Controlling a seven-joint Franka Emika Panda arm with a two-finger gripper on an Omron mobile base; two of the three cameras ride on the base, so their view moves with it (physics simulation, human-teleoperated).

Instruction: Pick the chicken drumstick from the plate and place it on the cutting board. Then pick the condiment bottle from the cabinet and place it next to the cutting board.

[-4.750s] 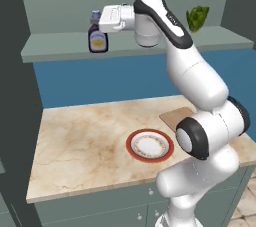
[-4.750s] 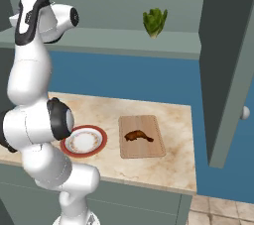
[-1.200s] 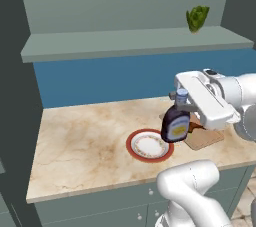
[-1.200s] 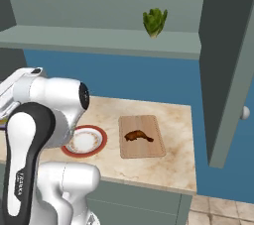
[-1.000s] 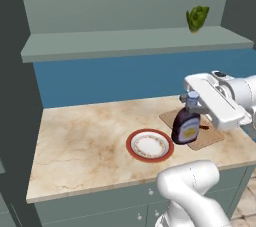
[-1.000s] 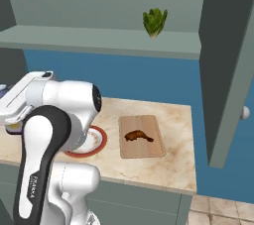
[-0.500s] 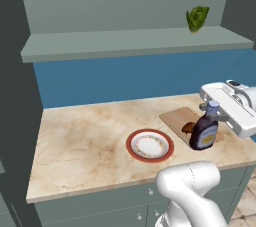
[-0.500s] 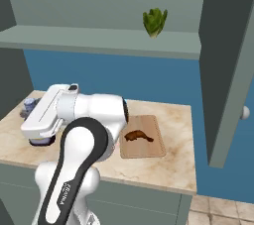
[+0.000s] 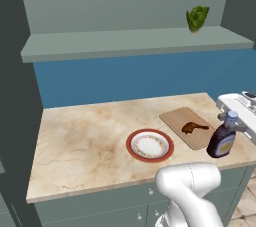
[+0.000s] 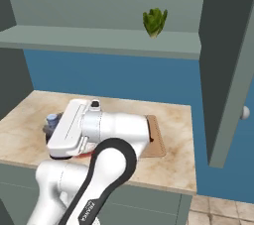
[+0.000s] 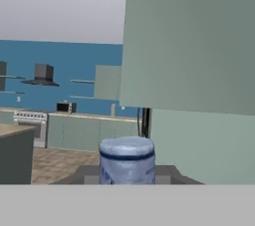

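A simulated kitchen, largest features first: the grey-green cabinet (image 9: 135, 43), its long shelf running across the upper half of the left base view, carries a green leafy vegetable (image 9: 197, 18) at the upper right. Below it the marble worktop (image 9: 85, 141) spans the middle of the frame.

On the worktop, right of centre, lies the light-brown cutting board (image 9: 176, 119), with the chicken drumstick (image 9: 194, 127) already resting on it, thin bone end pointing right. The red-rimmed plate (image 9: 150, 145) sits bare just left of the board's near corner.

At the right edge of the left base view the gripper (image 9: 232, 122) is clenched around the neck of the condiment bottle (image 9: 222, 140), which hangs upright, cap up, its base in the air well above the worktop, nearer the camera than the board. In the hand view the pale blue-grey cap (image 11: 126, 159) rises at bottom centre between the finger tips.

The deciding relation: the bottle's long axis stands vertical directly under the gripper, which holds it from the side, and its landing spot beside the board does not yet lie straight below. The first half of the task looks complete; what seems left is a move across to beside the board, a descent and a release that keeps the bottle upright and clear of the board.
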